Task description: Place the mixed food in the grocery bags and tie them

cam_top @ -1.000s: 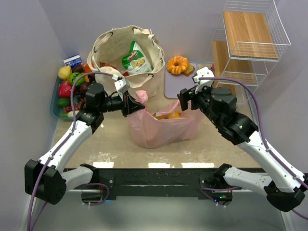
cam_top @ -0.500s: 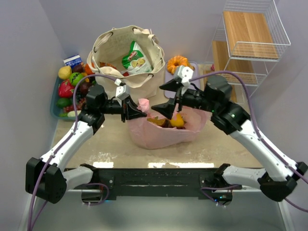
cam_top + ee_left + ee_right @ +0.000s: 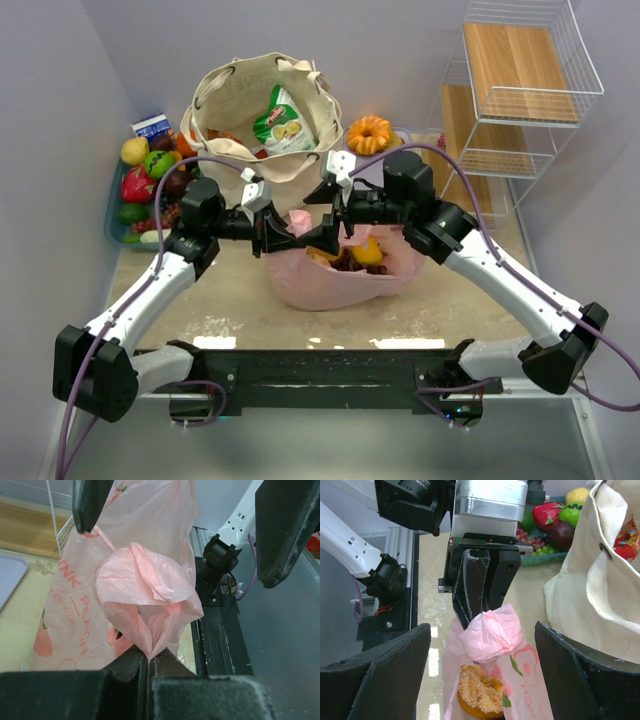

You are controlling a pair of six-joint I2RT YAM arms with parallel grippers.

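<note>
The pink plastic bag (image 3: 340, 270) lies mid-table with a pastry and fruit inside; a sugared golden pastry (image 3: 477, 697) shows through its mouth. My left gripper (image 3: 268, 230) is shut on the bag's bunched left handle (image 3: 145, 595), which is pinched between its fingertips (image 3: 148, 660). My right gripper (image 3: 325, 215) is open, with its jaws standing either side of that bunch (image 3: 490, 632) and not touching it. The cream canvas tote (image 3: 250, 100) stands behind with a green snack packet (image 3: 283, 122) inside. The orange ring cake (image 3: 369, 133) sits behind the bag.
A blue bin of toy fruit (image 3: 140, 190) sits at the far left beside the tote. A lilac board (image 3: 362, 180) lies under the ring cake. A wire rack with wooden shelves (image 3: 520, 80) stands at the back right. The tote's wall (image 3: 600, 580) is close to my right gripper.
My right arm has swung left from the bag's right edge to the bunched left handle, and its jaws have stayed open. The left gripper has kept hold of the handle but shifted a little.
</note>
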